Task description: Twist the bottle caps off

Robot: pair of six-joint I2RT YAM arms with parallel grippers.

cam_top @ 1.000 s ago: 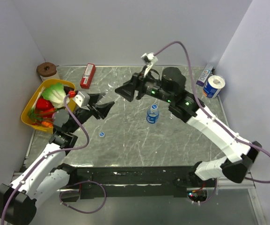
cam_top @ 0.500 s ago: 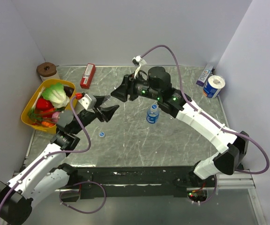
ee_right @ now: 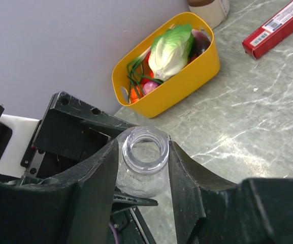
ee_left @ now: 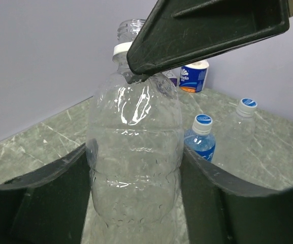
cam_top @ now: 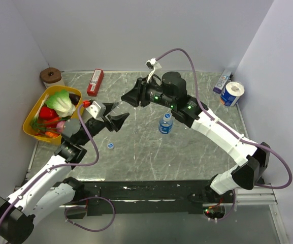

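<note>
Since the earlier frame the right arm has swung in toward the left one, so the right gripper (cam_top: 130,98) now brackets the bare neck (ee_right: 136,168) of the held bottle (ee_left: 134,152); its jaws sit close about the threads, though whether they press cannot be told. The left gripper (cam_top: 116,119) pinches this bottle by its body, raised above the table (cam_top: 151,152) between the arms. One removal appears done, with a loose blue cap (cam_top: 109,146) lying near the left arm, while the labelled bottle (ee_left: 201,142) and the clear bottle (ee_left: 240,127) stand capped, so two caps seem left.
</note>
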